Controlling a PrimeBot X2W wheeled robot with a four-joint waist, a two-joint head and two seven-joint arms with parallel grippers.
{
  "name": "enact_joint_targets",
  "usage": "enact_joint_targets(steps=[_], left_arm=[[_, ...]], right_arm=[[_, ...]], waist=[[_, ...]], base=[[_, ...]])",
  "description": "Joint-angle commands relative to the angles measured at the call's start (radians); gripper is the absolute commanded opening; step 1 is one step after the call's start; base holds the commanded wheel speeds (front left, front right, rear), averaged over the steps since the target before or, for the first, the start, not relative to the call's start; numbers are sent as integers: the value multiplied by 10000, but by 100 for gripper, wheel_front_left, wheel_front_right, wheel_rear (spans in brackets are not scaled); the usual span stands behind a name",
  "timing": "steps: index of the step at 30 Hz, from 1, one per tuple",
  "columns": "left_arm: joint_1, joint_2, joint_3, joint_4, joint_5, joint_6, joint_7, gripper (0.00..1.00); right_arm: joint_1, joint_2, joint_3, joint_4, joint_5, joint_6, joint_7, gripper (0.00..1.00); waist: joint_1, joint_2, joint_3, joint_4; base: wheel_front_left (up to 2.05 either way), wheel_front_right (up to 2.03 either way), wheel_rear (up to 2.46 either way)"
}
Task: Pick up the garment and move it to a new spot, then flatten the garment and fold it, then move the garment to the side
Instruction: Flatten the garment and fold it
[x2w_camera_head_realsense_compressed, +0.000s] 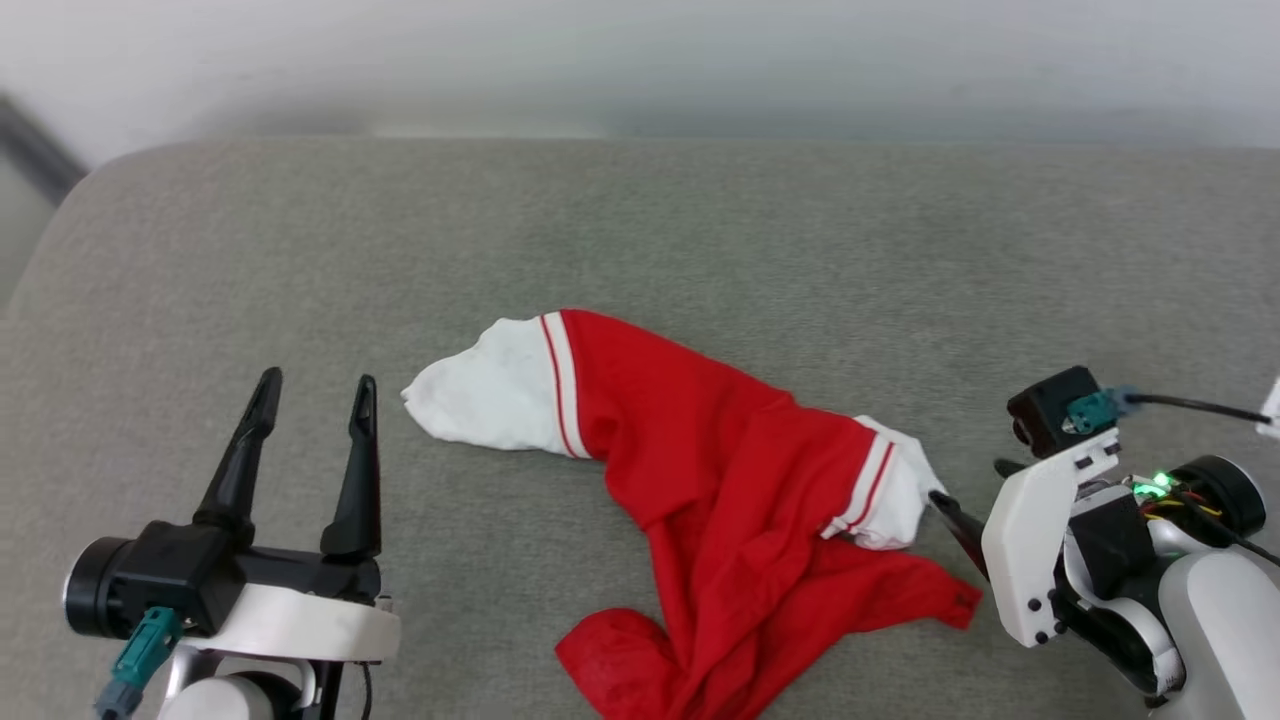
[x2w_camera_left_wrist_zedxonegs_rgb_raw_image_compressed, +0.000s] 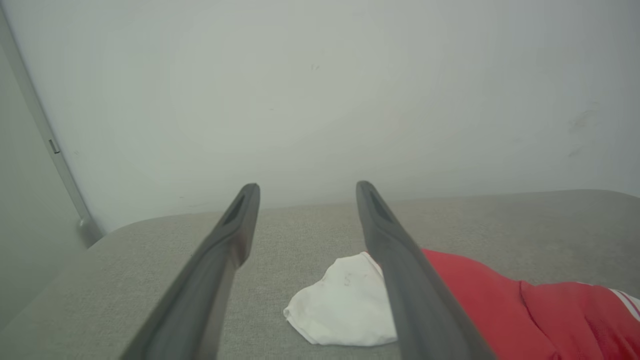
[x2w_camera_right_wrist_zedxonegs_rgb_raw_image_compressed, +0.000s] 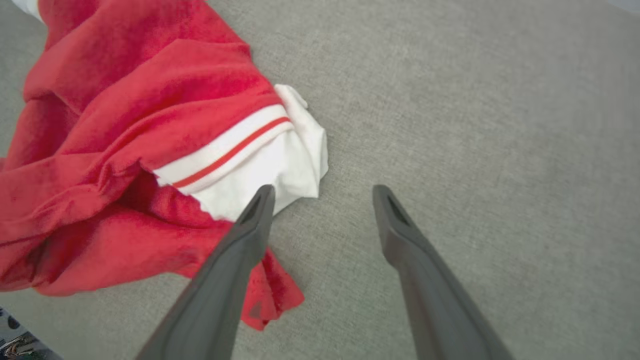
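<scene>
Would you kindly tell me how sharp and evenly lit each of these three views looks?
Head view: soft, even light, the shirt crisp, the wall beyond the grey cushion hazy. Left wrist view: pale and washed out, the left gripper blurred near the lens. Right wrist view: the shirt's weave sharp, the right gripper soft toward the bottom edge; no glare.

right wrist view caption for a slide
Open right end effector at the white sleeve of the crumpled garment on grey cushion.
</scene>
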Motion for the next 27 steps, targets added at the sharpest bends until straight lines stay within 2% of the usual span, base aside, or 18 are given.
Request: enact_joint_targets(steps=[1,5,13,14,15,16,17,22,27], left_arm=[[-196,-168,47,56,129,-130,-47,100],[-368,-497,93,211,307,-425,-47,100],[-444,-865,381,490,577,-845,-39,100],[-445,-897,411,531,624,-865,-39,100],[-451,-941,439,567,677,-909,-39,100],[-451,-941,439,567,677,-909,-39,100],[-447,-1037,450,596,686,-925,-39,100],[-180,-1289,572,776,871,-1021,-39,100],[50,-1394,769,733,1036,-1099,-39,100]], right_arm=[[-256,-157,108,113,131,-7,542,100],[-469,-205,240,546,130,-7,1094,100],[-460,-22,322,1981,-509,-5,436,100],[-431,-28,392,2154,-592,-7,349,76],[-395,-25,402,2316,-652,-7,270,35],[-395,-25,402,2316,-652,-7,270,35],[-383,-35,439,2437,-730,-7,185,0],[-626,-367,372,2303,-1099,-13,-317,0],[-888,-938,58,1356,-1602,-10,-651,0]], waist=[[1,0,240,348],[1,0,482,839],[1,0,706,1562],[1,0,708,1600],[1,0,699,1623],[1,0,699,1623],[1,0,661,1633],[1,0,203,1372],[1,0,-374,1006]], base=[[0,0,0],[0,0,0],[0,0,0],[0,0,0],[0,0,0],[0,0,0],[0,0,0],[0,0,0],[0,0,0]])
